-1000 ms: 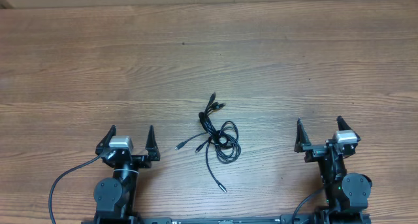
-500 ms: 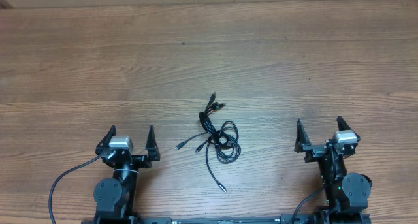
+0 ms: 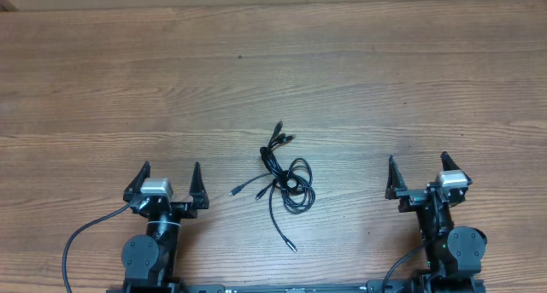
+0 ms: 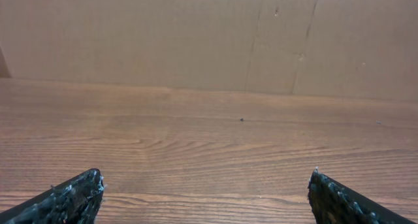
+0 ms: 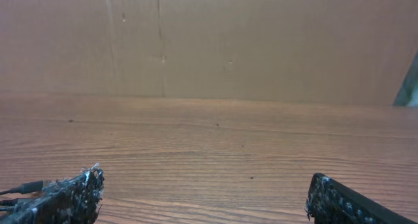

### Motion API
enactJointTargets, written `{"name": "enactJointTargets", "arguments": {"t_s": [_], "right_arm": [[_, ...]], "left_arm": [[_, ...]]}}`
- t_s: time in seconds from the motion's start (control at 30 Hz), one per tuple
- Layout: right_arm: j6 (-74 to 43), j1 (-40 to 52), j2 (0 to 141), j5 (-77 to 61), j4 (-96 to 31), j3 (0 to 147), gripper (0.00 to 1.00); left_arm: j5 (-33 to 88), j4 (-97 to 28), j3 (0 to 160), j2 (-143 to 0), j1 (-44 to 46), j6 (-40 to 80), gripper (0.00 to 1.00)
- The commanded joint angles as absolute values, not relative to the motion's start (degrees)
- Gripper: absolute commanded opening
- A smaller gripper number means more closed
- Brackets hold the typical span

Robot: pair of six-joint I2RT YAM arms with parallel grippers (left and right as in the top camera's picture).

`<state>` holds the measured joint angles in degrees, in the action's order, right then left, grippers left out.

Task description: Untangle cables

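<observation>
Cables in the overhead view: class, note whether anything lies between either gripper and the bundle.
Nothing visible does. The cables lie on the table between the left gripper and the right gripper, with only wood on either side. Both grippers are open, touching nothing.

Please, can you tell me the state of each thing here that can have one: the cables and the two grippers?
cables: tangled together in one bundle, lying on the table, touched by nothing.
left gripper: fingers open wide, holding nothing, apart from the cables.
right gripper: fingers open wide, holding nothing, apart from the cables.
</observation>
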<state>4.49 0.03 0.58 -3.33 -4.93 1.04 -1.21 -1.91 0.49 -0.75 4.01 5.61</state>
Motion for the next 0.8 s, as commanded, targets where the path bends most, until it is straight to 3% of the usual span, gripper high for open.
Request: {"name": "enactJointTargets", "arguments": {"t_s": [0.0, 0.4, 0.77], "right_arm": [[4.3, -0.1, 0.2, -2.6, -4.7, 0.5, 1.00], [4.3, -0.1, 0.2, -2.6, -4.7, 0.5, 1.00], [4.3, -0.1, 0.2, -2.6, -4.7, 0.5, 1.00]], "left_arm": [[-1.9, -2.2, 0.3, -0.2, 3.7, 5.1, 1.00], [-1.9, -3.4, 0.8, -0.2, 3.7, 5.2, 1.00], [-1.8, -13.5, 7.1, -0.3, 3.7, 5.1, 1.00]]}}
